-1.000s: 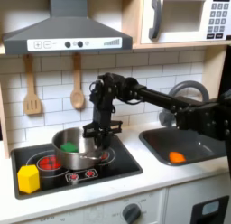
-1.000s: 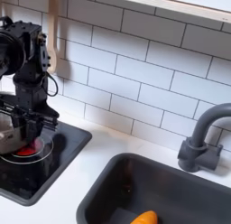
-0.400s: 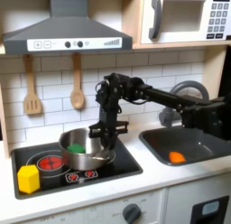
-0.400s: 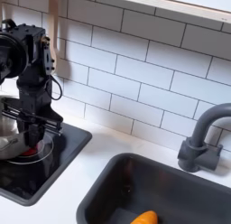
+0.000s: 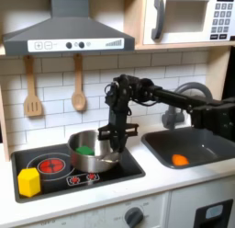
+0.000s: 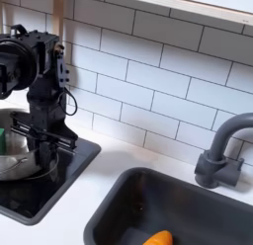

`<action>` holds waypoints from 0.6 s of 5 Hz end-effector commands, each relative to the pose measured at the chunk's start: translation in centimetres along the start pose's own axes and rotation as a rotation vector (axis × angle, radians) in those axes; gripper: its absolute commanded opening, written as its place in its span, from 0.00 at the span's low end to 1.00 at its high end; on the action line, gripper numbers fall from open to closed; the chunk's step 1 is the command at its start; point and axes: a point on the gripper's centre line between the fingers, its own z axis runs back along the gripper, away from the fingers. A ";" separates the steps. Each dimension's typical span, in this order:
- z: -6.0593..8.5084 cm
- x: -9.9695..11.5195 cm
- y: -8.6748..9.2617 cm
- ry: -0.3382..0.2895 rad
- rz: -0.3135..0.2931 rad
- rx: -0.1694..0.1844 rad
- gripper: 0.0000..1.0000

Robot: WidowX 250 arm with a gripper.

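Here my gripper point(image 5: 116, 142) hangs straight down at the right rim of the steel pot point(image 5: 89, 151) in the first exterior view; my jaws are pinched narrow on that rim, one finger inside the wall and one outside; the pot sits on the black stovetop point(image 5: 55, 180), toward its right half, and looks slightly tilted; inside it lies a green thing point(image 5: 84, 150) that I cannot identify. In the second exterior view my gripper point(image 6: 47, 153) meets the pot point(image 6: 20, 158) at its right edge, with a sliver of the green thing point(image 6: 2, 140) at the second exterior view's left. A red burner ring point(image 5: 50, 165) shows bare to the first exterior view's left of the pot; a yellow block point(image 5: 29, 182) stands at the stovetop's front left corner, well apart from me. An orange piece point(image 5: 180, 159) lies in the sink point(image 5: 163, 144), across from the grey faucet point(image 6: 223, 150); two wooden utensils point(image 5: 78, 89) hang on the tiled wall.
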 end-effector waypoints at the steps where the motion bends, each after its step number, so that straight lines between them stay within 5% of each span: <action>1: 0.1 -0.5 -1.1 0.001 -0.027 -0.007 0.00; 3: 0.0 -0.6 -2.0 0.001 -0.049 -0.018 0.00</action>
